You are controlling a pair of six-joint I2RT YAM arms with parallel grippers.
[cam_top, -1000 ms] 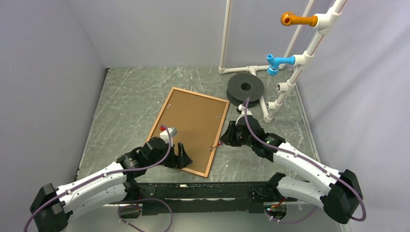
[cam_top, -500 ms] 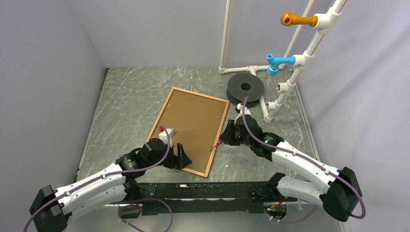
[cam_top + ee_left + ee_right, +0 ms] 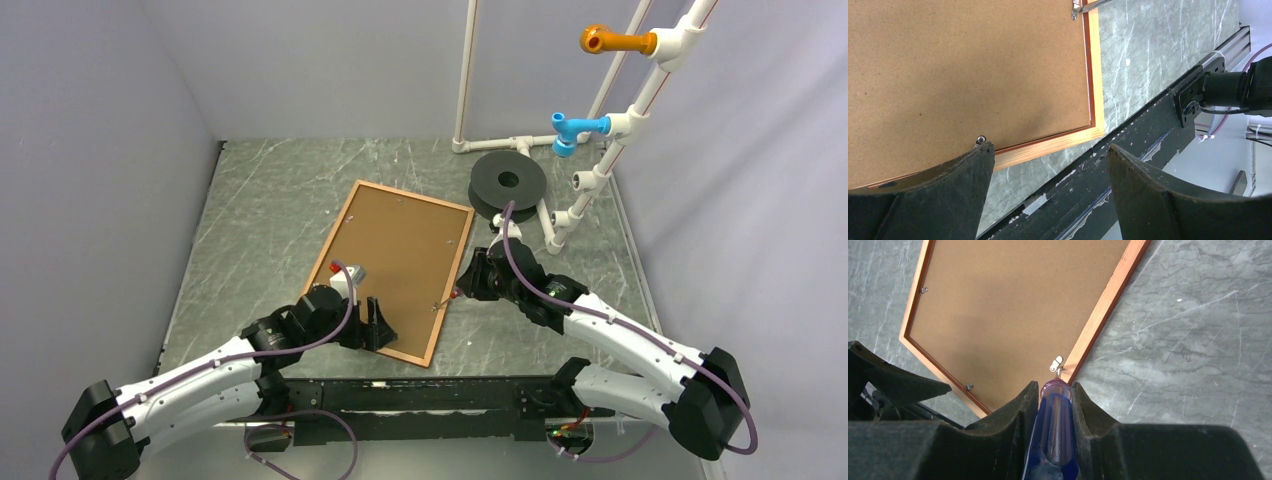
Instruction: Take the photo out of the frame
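The table [image 3: 260, 190] holds the frame [image 3: 416, 196] flat in the middle, brown back board [image 3: 395, 265] up, photo hidden. The left gripper [image 3: 1048, 150], fingers wide apart, sits at its 6 o'clock edge. The right gripper [image 3: 1055, 390] squeezes a blue screwdriver [image 3: 1053, 430], tip at the 4 o'clock clip [image 3: 1056, 362].

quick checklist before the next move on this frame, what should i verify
1. screwdriver gripped in the right jaws: ok.
2. its tip at the turn clip on the frame rail: ok.
3. left jaws open at the frame's near corner: ok.
4. left jaws pressing the frame down: cannot tell.
5. backing panel freed: not ok, it sits in the frame.
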